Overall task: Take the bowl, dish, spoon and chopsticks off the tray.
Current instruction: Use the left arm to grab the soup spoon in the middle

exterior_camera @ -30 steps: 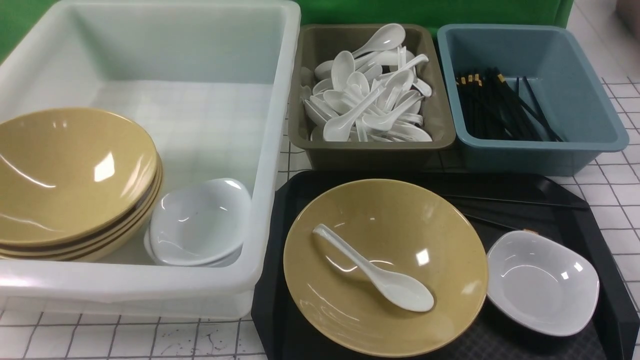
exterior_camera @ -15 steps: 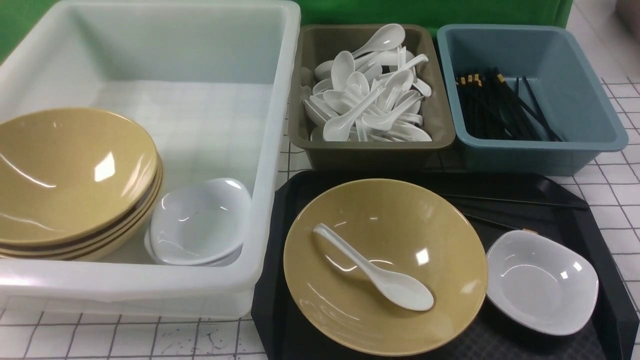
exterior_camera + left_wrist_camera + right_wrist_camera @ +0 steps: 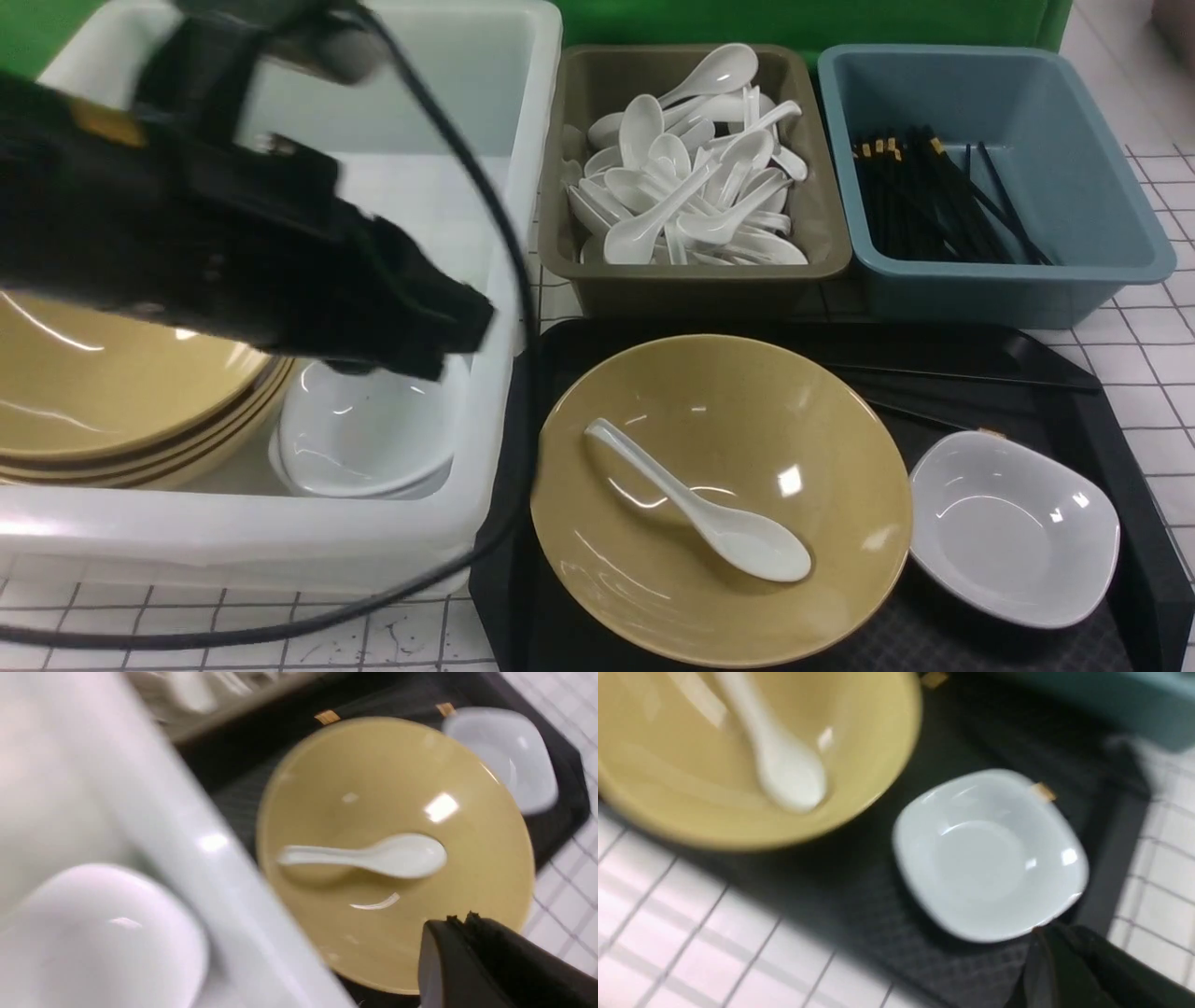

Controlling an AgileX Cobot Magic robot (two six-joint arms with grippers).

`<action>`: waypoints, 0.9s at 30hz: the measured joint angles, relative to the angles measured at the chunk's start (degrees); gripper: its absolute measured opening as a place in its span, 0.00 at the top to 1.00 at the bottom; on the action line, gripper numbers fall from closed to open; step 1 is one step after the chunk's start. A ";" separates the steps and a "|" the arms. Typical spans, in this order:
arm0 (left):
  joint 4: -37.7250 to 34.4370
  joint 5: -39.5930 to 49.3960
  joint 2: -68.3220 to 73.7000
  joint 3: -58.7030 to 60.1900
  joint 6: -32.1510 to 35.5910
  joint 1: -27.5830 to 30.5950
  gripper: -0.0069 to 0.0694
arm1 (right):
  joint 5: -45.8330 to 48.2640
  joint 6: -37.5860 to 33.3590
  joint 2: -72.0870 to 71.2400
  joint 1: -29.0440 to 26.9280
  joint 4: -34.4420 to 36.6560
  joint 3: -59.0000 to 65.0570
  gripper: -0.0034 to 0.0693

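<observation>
Front view is showing the spoon (image 3: 709,509) lying in the bowl (image 3: 822,523) on the tray's (image 3: 943,343) left half, the dish (image 3: 1013,527) sitting at its near-right corner, the chopsticks (image 3: 962,375) lying along its far edge, and the left gripper (image 3: 462,322) hovering closed and empty over the white tub's (image 3: 233,537) right rim, while the right wrist view shows the right gripper (image 3: 1041,933) hovering closed and empty by the dish's rim.

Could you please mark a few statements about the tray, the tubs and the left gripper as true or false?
1. The spoon lies in the bowl. True.
2. The dish sits inside the bowl. False: it sits on the tray, beside the bowl.
3. The left gripper holds the spoon. False: it is shut with nothing in it.
4. The blue tub holds black chopsticks. True.
</observation>
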 joint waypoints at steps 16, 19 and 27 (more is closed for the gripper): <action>42.83 -9.80 31.99 -8.96 12.14 -24.01 0.27 | -2.44 -2.07 0.07 0.88 2.94 5.14 0.90; 46.07 -10.27 36.36 -9.00 13.41 -24.21 0.26 | -2.50 -2.09 0.07 2.24 3.14 5.14 0.90; 46.21 -11.64 39.79 -9.00 13.52 -24.21 0.71 | -4.01 -2.20 0.07 2.73 3.81 5.14 0.90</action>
